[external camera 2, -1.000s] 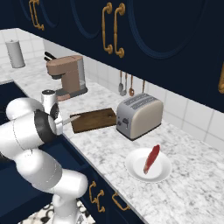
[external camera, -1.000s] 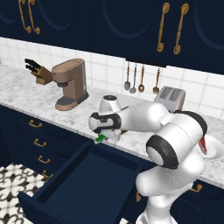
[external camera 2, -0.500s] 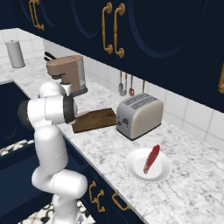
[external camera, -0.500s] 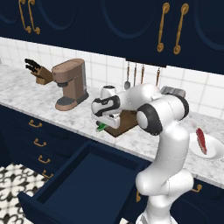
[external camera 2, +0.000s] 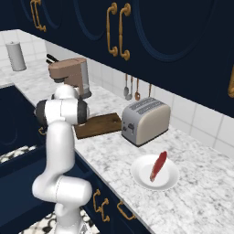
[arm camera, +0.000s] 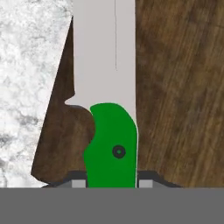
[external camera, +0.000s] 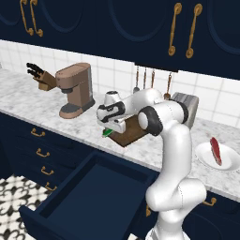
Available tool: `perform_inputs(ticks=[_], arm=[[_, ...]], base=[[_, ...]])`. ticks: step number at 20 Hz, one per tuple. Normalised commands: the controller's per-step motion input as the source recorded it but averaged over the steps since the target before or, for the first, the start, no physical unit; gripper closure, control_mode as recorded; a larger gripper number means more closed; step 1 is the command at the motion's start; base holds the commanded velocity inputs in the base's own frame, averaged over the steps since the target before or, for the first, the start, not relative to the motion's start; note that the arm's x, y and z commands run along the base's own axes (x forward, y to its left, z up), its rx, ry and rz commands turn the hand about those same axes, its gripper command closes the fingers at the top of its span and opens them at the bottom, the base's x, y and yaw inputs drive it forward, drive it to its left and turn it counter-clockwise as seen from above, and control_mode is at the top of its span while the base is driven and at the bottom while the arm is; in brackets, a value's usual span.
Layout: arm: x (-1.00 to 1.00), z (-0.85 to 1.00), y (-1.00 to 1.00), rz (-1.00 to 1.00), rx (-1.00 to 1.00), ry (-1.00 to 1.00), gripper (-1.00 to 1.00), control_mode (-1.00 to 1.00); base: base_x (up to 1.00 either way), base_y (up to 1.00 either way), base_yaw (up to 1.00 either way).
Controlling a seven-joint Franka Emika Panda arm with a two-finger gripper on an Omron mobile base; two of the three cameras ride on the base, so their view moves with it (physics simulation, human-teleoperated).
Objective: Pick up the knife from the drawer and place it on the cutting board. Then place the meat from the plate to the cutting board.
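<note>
The arm reaches out over the marble table [external camera: 70, 126], and its gripper [external camera: 111, 127] hangs above the near left corner of the cutting board [external camera: 133, 133]. The jaws are clamped on the green handle of the knife [arm camera: 110, 131]. From the hand camera, the silver blade runs away from the handle over the dark wood, close to the board's edge, with pale marble beyond that edge. Whether the blade touches the wood I cannot tell.

The board lies between the brown coffee machine [external camera: 75, 89] on its left and the toaster [external camera 2: 144, 119] on its right, just beside the toaster. Farther right, well apart from the board, the white plate [external camera 2: 142, 176] sits on the table with the red meat [external camera 2: 158, 166] lying across it.

Below the table's near edge the wide blue drawer [external camera: 89, 199] stands pulled out. A knife block [external camera: 41, 77] stands at the far left, beyond the coffee machine.
</note>
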Motion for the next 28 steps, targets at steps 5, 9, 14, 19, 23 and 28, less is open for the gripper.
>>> perform_inputs(ticks=[5,9,14,19,23,28], arm=[[0.14,-0.11,-0.54,0.00,0.00,-0.08,1.00,-1.00],[-0.02,-0.07,-0.50,0.00,0.00,-0.16,1.00,-1.00],[-0.01,-0.20,-0.24,0.00,0.00,-0.12,1.00,-1.00],[-0.18,-0.12,-0.05,0.00,0.00,-0.07,1.00,-1.00],[-0.16,0.02,-0.04,-0.01,0.00,-0.11,1.00,-1.00],[-0.06,0.02,-0.01,-0.01,-0.02,0.00,1.00,-1.00]], base=[[0.00,0.00,0.00],[0.00,0.00,0.00],[0.00,0.00,0.00],[0.00,0.00,0.00],[0.00,0.00,0.00],[0.00,0.00,0.00]])
